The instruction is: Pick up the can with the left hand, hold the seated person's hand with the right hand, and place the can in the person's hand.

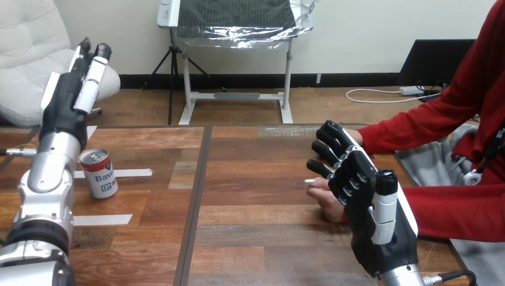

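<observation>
Here, a wooden table (256,238) of brown planks holds a small silver metal drinks can (99,173). It has a red band under its rim and a white label with blue lettering. The can stands upright near the table's left end, with its open top showing.

A strip of white tape (128,173) lies on the wood, running out to the right from behind the can. A second strip of white tape (101,219) lies nearer the robot than the can.

The robot's left hand (89,65) is raised well above and behind the can. Its fingers are straight, released and grasp nothing. Its silver forearm passes just left of the can.

Far to the right of the can, the robot's right hand (363,196) hangs over the person's hand (324,195), which rests on the table and pokes out at the left from beneath it. The right hand does not grip the person's hand. A red sleeve (452,208) leads away to the right.
</observation>
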`<state>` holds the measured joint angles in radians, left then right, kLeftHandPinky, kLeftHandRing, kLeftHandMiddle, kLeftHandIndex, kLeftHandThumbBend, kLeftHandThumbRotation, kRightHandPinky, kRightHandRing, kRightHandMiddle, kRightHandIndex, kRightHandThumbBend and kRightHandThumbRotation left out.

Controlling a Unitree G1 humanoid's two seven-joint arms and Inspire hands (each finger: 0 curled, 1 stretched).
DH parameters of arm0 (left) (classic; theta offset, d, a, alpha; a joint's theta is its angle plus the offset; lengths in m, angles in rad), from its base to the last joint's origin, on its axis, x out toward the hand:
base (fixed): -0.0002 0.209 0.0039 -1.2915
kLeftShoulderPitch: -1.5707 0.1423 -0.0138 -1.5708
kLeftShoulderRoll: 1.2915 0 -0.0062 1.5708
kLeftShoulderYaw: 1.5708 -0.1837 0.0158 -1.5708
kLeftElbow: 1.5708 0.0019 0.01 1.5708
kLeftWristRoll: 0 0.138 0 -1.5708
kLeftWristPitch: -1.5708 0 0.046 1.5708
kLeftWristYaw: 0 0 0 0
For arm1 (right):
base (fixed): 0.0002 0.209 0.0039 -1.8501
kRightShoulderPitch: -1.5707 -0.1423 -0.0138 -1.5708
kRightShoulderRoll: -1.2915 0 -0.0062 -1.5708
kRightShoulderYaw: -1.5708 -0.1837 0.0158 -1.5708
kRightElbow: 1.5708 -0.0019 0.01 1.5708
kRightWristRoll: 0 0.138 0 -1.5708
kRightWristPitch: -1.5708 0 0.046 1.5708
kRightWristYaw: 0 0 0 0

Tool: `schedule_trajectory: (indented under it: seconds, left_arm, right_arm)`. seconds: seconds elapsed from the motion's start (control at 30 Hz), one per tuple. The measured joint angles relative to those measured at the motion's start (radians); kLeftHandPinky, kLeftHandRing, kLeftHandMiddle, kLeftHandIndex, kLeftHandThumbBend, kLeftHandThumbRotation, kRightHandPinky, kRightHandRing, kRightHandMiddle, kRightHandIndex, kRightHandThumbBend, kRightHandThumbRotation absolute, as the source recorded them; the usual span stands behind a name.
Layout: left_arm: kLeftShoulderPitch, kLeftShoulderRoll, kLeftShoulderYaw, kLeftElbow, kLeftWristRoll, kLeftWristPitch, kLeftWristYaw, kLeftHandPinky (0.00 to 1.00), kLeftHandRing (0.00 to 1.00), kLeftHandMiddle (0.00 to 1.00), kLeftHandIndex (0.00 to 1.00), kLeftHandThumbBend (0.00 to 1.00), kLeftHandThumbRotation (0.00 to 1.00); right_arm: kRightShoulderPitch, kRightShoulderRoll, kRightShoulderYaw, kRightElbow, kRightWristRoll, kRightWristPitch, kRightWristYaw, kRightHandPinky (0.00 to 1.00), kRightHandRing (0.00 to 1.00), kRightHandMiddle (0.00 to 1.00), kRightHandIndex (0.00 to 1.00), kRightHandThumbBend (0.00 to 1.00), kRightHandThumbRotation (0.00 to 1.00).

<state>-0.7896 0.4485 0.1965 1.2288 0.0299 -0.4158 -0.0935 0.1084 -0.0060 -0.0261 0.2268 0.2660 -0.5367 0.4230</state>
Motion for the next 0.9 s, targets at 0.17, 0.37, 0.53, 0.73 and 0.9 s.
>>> schedule_trajectory:
  seconds: [0.17,0.37,0.53,0.73,0.9]
  left_arm:
    - [0.0,0.008,-0.003,0.005,0.011,0.019,0.021,1.0,1.0,1.0,1.0,0.47,0.9]
    - [0.0,0.014,-0.002,0.014,0.013,0.035,0.043,1.0,1.0,1.0,1.0,0.47,0.84]
    - [0.0,0.021,-0.002,0.021,0.017,0.044,0.055,1.0,1.0,1.0,1.0,0.52,0.75]
    - [0.0,0.025,-0.005,0.022,0.023,0.053,0.078,1.0,1.0,1.0,1.0,0.6,0.53]
    - [0.0,0.026,-0.005,0.022,0.023,0.066,0.085,0.99,1.0,1.0,1.0,0.75,0.28]
  right_arm:
    - [-0.001,0.0,-0.003,0.0,0.0,-0.001,0.0,0.85,0.91,0.92,0.9,0.91,1.0]
    - [-0.003,0.001,-0.008,0.002,0.001,-0.003,0.001,0.85,0.92,0.92,0.9,0.9,1.0]
    - [-0.006,0.001,-0.01,0.004,0.005,-0.003,0.003,0.85,0.92,0.93,0.91,0.9,1.0]
    - [-0.013,0.001,-0.01,0.012,0.009,-0.003,0.006,0.86,0.93,0.93,0.91,0.89,1.0]
    - [-0.019,0.001,-0.011,0.016,0.01,-0.003,0.009,0.87,0.93,0.94,0.92,0.89,1.0]
